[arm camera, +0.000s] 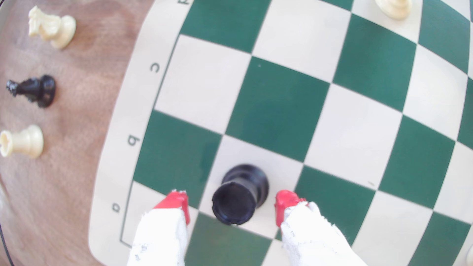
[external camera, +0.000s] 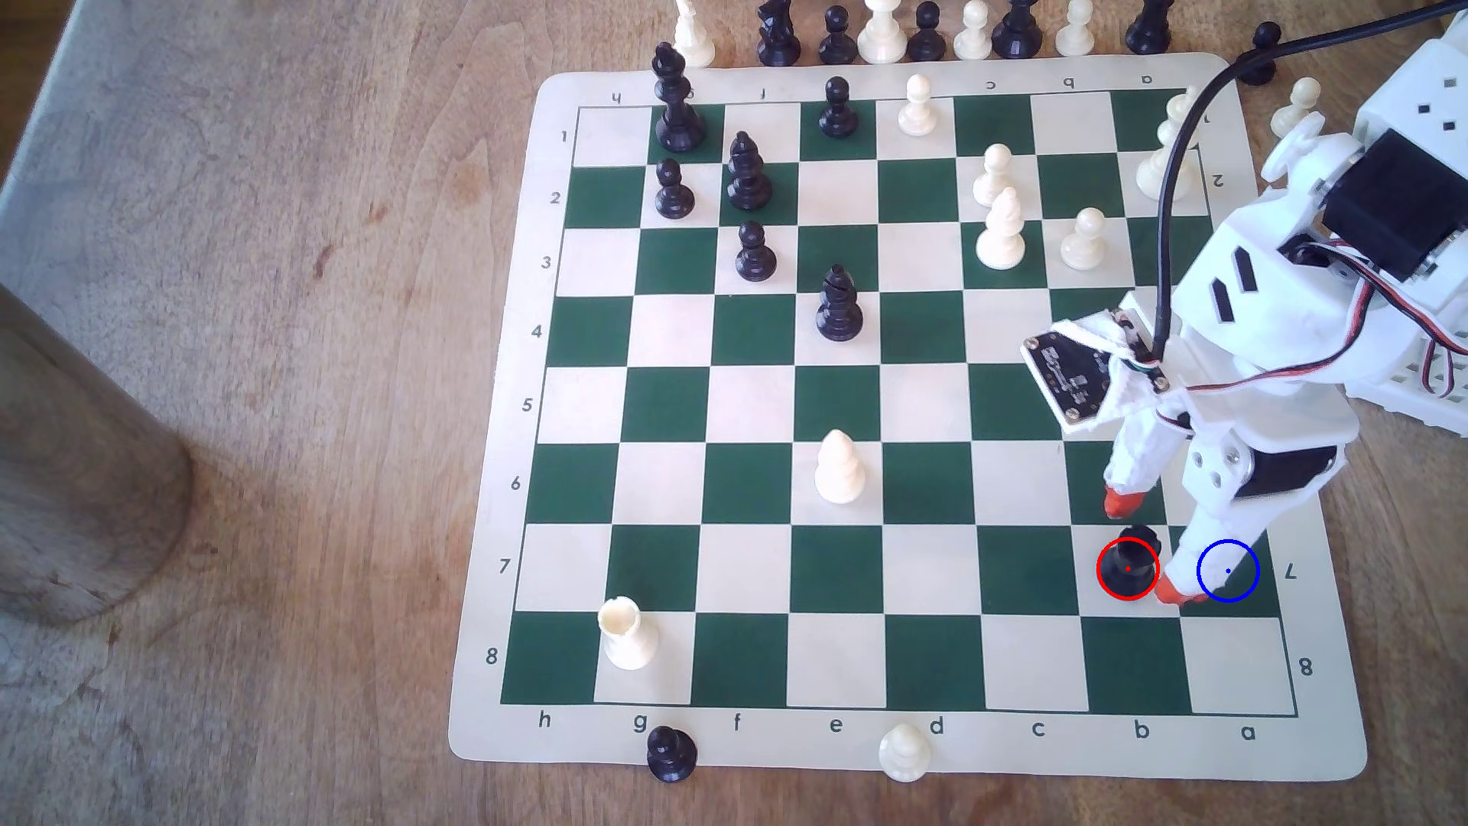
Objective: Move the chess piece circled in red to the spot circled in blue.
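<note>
Black rook [external camera: 1134, 556] upright on the red-ringed cream square, next to the last file at the exterior view's right; spot [external camera: 1228, 570] on the dark green square just beside it, toward the board's edge, blue ring partly covered by one white finger. Gripper [external camera: 1149, 546] down over the rook, jaws part open, one red tip on each side, neither touching (clear gaps in the wrist view); nothing grasped yet.

Probably light, hollow or thin plastic; stiff, no give under pressure; smooth and glossy, so likely slippery against hard pads (the red tip coating may add some grip). Not fragile, judging by the stout build. Wide base and low height, so stable standing, yet easy to tip if one tip arrives first and pushes sideways.

Best hold, as a judgement: across the waist or just under the notched top [arm camera: 234, 204], where the flare above would stop a downward slip; not on the rim itself, where a pinch could squirt it out. Closing evenly from both sides, centred, looks wise; rook [arm camera: 240, 193] sits a little nearer one tip than the other in the wrist view, though hard to be sure. Short hop afterwards, one square only; finger currently over the spot, so a small lift before shifting seems called for.
</note>
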Controlling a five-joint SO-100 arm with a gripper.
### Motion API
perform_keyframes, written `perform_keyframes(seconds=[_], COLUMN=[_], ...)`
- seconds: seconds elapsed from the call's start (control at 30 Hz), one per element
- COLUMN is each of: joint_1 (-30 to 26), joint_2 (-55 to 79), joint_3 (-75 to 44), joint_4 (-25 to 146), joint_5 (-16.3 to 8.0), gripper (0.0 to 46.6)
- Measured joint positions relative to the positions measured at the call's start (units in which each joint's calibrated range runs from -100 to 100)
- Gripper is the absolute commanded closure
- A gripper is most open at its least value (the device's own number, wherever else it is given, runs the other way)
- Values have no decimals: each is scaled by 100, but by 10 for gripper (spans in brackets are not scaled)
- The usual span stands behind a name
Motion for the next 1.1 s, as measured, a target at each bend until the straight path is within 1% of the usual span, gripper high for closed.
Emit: perform_keyframes(seconds=[0.1, 0.13, 0.2, 0.23, 0.27, 0.6, 0.73, 0.77, 0.8, 0.93, 1.1], joint_1=[7, 7, 7, 0, 0, -52, 133, 251, 251, 184, -147], joint_2=[101, 142, 193, 201, 201, 84, -461, -813, -947, -1676, -2371], joint_3=[0, 0, -27, -27, -36, -108, -199, -334, -407, -533, -533], joint_4=[-72, -88, -112, -151, -183, -231, -32, 175, 271, 1012, 1753], joint_5=[-5, -5, -10, -34, -54, -156, -230, -234, -239, -234, -274], gripper=[316, 362, 388, 419, 461, 464, 464, 464, 464, 464, 464])
